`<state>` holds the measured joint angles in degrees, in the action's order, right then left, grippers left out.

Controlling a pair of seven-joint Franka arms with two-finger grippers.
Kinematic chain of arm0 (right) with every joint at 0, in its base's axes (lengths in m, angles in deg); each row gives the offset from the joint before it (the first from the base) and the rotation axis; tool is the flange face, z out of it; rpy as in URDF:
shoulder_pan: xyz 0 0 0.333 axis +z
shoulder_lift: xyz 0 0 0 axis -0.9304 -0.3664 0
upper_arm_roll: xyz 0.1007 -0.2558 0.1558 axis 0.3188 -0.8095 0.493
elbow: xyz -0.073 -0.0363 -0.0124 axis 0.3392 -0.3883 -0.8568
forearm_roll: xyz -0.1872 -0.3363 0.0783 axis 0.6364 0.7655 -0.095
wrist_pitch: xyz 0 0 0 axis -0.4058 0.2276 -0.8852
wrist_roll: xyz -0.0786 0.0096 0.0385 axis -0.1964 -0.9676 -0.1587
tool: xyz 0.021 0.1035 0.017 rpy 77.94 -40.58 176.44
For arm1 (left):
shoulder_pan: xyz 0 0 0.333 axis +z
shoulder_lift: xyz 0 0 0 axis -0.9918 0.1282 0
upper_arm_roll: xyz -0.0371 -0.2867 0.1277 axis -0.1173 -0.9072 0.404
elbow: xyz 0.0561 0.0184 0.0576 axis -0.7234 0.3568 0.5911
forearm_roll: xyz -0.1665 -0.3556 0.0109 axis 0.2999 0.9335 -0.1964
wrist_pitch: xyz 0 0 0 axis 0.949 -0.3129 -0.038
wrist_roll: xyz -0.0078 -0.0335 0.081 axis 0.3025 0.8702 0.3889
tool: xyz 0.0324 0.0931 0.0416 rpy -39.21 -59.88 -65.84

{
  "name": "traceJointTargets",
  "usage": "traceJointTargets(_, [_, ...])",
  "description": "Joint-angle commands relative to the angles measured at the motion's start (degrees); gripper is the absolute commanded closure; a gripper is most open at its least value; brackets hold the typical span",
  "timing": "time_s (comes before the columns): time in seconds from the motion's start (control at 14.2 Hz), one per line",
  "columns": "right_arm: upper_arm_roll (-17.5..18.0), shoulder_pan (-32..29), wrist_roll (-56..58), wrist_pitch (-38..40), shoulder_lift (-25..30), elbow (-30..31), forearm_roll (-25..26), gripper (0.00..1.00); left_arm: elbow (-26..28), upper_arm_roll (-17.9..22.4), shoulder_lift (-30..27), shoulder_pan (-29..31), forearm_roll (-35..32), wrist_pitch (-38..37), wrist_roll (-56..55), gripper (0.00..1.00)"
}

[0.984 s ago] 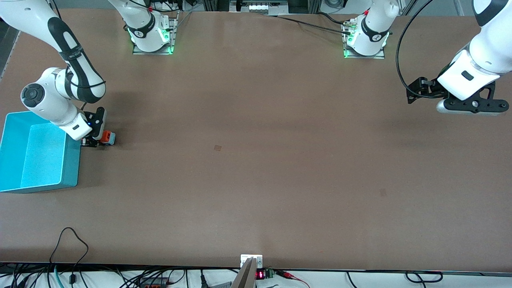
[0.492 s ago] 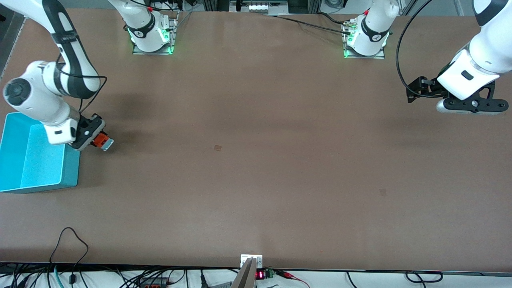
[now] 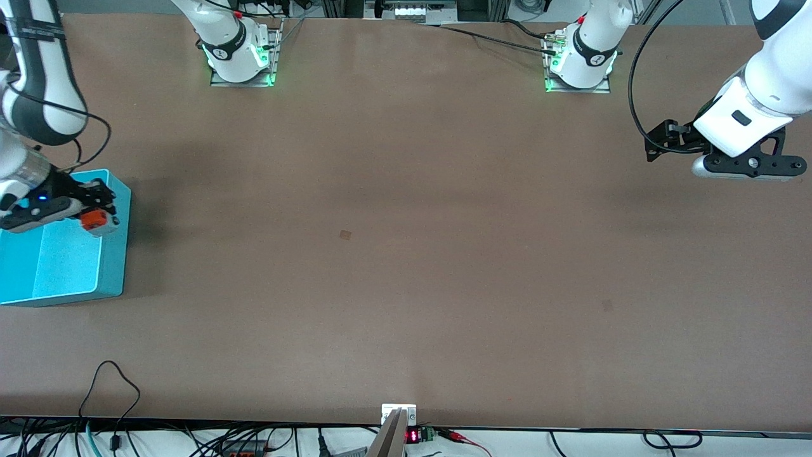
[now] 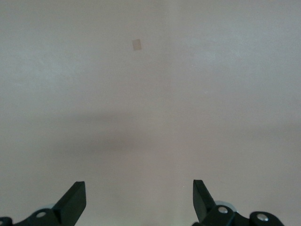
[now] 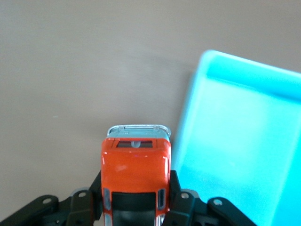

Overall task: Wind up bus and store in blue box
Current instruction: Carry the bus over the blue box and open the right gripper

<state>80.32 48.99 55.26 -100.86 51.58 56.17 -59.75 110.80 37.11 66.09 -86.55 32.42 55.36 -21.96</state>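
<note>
One box (image 3: 38,279) sits at the right arm's end of the table. Over its rim, the right gripper (image 3: 95,216) clamps one bus (image 3: 95,220). The left gripper (image 3: 739,166) waits, fingers (image 4: 75,200) apart, over bare table (image 3: 406,254).

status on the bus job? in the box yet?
Not yet. Done: the bus is off the table, clamped in the right gripper. In hand: that gripper holds it over the edge of the blue box, at the box's end farther from the front camera. Left: release it into the box. Whether it was wound up cannot be told. The left gripper waits open over the table at its own end.
</note>
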Motion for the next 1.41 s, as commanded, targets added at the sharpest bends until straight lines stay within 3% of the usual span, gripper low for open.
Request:
traceJointTargets(0.0, [-5.2, -0.08, -0.97, 1.1, -4.72, -5.07, -1.24, 1.0, 0.97, 0.07, -1.24, -0.21, 0.76, -0.47, -0.47, 0.0])
traceJointTargets(0.28, [-8.91, -0.35, -0.44, 0.66, -12.72, -10.61, -1.16, 1.0, 0.96, 0.07, -1.24, -0.21, 0.76, -0.47, -0.47, 0.0])
traceJointTargets(0.7, [-9.88, -2.89, 2.28, -3.65, -20.81, -13.17, -1.59, 0.99, 0.88, 0.07, -1.24, -0.21, 0.76, -0.47, -0.56, 0.0])
traceJointTargets(1.05, [-10.06, -3.42, 5.27, -4.43, -25.56, -15.02, -5.55, 0.98, 0.97, -0.11, -1.24, -0.21, 0.76, -0.56, -0.47, 0.0])
traceJointTargets(1.34, [-10.06, -4.48, 7.91, -5.76, -26.62, -15.72, -5.81, 0.73, 0.88, -0.11, -1.24, -0.21, 0.76, -0.56, -0.56, 0.0])
